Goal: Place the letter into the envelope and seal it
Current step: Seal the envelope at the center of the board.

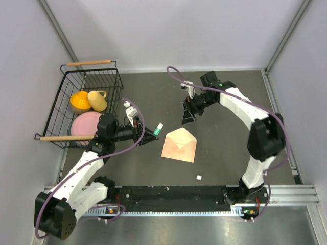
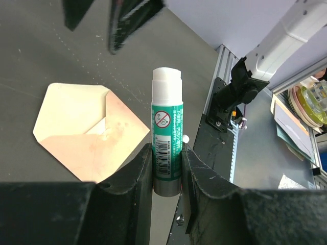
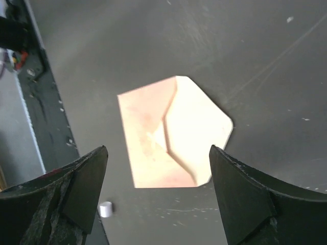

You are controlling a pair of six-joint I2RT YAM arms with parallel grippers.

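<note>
Top-down view of a dark grey table (image 1: 230,153) with two robot arms mounted along the bottom edge of the frame. A peach-pink envelope (image 1: 179,145) lies flat on the table just below the centre, its triangular flap folded open and pointing towards the top of the frame, with the paler inside facing up. Left of centre, the left gripper (image 1: 148,135) has its fingers closed on the lower body of a green-and-white glue stick (image 1: 159,128). The stick's white tip is uncapped and points up and slightly right, near the envelope's upper left corner but apart. Just above the envelope, the right gripper (image 1: 189,116) has its fingers spread wide and holds nothing; its wrist camera looks down at the envelope between them. A small white piece (image 1: 198,177) sits on the table below the envelope. At upper left, a black wire basket (image 1: 61,102) holds yellow items and a pink plate.
</note>
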